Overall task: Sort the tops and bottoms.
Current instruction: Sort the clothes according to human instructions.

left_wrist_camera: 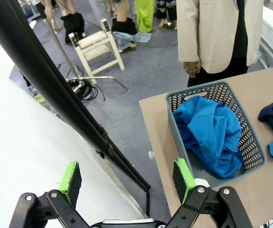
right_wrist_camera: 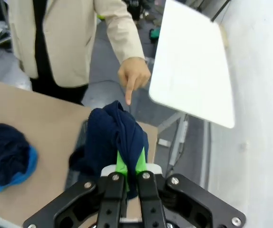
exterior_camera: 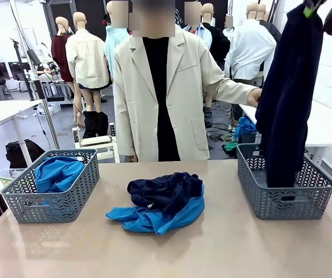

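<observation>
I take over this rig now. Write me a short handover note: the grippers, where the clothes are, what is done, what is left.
Left gripper: open, empty, raised near the left basket.
Right gripper: shut on a dark bottom, which hangs with its lower end inside the right basket. The person's hand points at it.
Done: one blue top lies in the left basket.
Left: release the hanging bottom into the right basket, then sort the middle pile, a second dark bottom lying on a second blue top.
</observation>
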You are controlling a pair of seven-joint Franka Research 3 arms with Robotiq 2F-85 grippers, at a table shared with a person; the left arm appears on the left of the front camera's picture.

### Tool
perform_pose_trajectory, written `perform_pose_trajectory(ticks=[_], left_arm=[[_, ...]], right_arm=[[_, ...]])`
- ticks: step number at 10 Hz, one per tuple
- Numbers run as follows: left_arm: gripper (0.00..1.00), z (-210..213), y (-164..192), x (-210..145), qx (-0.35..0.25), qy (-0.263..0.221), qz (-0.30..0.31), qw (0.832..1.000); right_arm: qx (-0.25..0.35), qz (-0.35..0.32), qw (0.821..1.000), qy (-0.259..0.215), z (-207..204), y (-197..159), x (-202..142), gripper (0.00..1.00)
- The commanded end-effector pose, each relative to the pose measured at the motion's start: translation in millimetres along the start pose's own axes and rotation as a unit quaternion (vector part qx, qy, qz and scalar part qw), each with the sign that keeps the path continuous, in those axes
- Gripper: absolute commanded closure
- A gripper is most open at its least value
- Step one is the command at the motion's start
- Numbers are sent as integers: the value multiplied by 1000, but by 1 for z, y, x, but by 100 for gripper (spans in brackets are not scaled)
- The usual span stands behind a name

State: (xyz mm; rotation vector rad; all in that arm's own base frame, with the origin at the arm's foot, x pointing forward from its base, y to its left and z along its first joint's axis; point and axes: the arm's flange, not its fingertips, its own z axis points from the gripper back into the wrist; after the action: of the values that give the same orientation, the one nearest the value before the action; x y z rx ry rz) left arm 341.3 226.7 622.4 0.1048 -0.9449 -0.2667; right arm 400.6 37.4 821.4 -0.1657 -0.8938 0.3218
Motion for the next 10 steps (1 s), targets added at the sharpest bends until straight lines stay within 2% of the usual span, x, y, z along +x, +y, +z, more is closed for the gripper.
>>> perform_pose_trajectory(ticks=[1,3,5,6,7,9,10], left_arm=[[0,1,1,2,1,9,4,1000],[0,1,1,2,1,9,4,1000],[0,1,1,2,1,9,4,1000],[0,1,1,2,1,9,4,1000],[0,1,1,2,1,9,4,1000],[0,1,1,2,1,9,4,1000],[0,1,1,2,1,9,4,1000]], right_arm=[[-4,7,1000,-9,9,-6,5,100],[-3,0,1000,-9,10,-3,5,100],[38,-5,999,38,-52,-11,5,100],[58,-7,995,76,-88,-14,-7,100],[75,-29,992,93,-111,-17,-20,100],[123,-59,980,146,-163,-8,-47,100],[134,-67,968,201,-201,6,-62,100]])
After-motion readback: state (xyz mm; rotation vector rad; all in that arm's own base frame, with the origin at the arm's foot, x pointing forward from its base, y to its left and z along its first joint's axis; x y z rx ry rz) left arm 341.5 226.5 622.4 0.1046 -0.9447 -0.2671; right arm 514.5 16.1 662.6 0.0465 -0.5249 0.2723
